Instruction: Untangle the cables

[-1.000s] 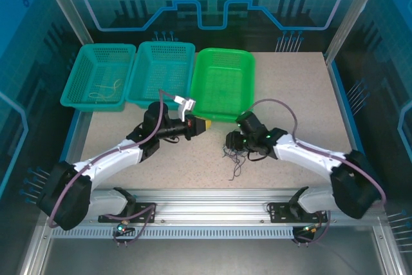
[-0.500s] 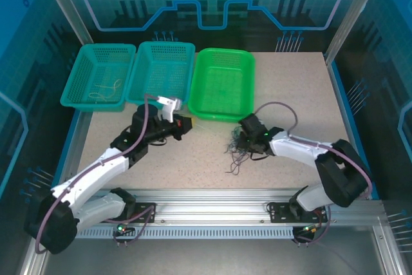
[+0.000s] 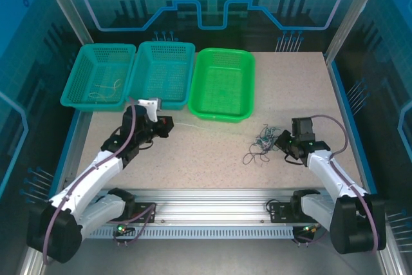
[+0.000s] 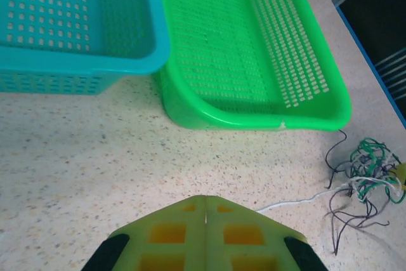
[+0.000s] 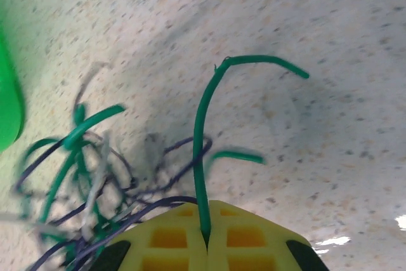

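Cables [image 3: 261, 143] have shifted right across the bench [image 3: 212, 159], white strand [image 4: 292, 202] drawn out leftward. Left fingers [image 4: 168, 236] clench it; right fingers [image 5: 247, 239] pinch green strand [image 5: 202, 144].

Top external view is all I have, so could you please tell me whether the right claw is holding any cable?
Observer: Yes. In the right wrist view the right claw is shut on one green cable, which rises from its closed tip.
Operator: Thank you. And is the other one open?
Observer: No. In the left wrist view the left claw is fully shut.
Operator: Is it holding anything?
Observer: I cannot tell; a white cable runs from the tangle to the claw's edge and disappears there.
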### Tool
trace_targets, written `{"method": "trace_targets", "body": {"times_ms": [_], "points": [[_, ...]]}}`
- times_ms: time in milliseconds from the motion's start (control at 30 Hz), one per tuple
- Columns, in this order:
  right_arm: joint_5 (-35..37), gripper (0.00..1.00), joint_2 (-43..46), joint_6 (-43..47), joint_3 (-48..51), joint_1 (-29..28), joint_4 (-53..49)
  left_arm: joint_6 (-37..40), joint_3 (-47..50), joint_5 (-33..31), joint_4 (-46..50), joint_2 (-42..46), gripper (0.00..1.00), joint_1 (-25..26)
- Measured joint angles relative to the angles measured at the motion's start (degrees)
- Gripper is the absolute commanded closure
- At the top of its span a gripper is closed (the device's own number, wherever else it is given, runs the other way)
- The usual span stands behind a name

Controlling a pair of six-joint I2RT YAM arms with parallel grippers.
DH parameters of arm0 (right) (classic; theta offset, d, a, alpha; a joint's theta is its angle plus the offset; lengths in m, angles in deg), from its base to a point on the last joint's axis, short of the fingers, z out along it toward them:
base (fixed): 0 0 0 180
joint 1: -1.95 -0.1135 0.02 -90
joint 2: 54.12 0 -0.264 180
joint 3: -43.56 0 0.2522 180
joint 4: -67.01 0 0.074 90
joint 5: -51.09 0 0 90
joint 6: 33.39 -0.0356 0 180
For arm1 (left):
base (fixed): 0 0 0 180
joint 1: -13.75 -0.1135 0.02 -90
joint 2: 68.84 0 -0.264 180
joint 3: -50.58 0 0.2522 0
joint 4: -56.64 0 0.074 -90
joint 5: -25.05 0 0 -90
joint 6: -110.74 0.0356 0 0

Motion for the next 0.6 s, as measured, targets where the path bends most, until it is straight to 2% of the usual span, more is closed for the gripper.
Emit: {"method": "trace_targets", "body": {"times_ms": [67,100,167,400,600], "points": [[-3.3,1.00,1.3,1.8,0.0,0.1,1.3,1.4,0.7,0.0,-1.4,-0.4,0.67,2.8],[-5.5,1.00,2.6,3.2,-0.1,0.1,2.0,2.6,1.0,0.2,-2.5,-0.4,0.59,4.3],[-9.1,1.00,5.1,6.0,-0.9,0.1,2.3,5.0,1.4,0.4,-5.0,-0.4,0.50,6.8],[-21.1,1.00,8.1,15.6,-10.3,0.0,1.9,15.0,1.9,1.0,-13.6,-1.6,0.38,14.5],[-28.2,1.00,8.2,18.8,-14.3,-0.1,0.5,21.0,1.7,5.3,-22.0,-10.1,0.34,19.6]]}}
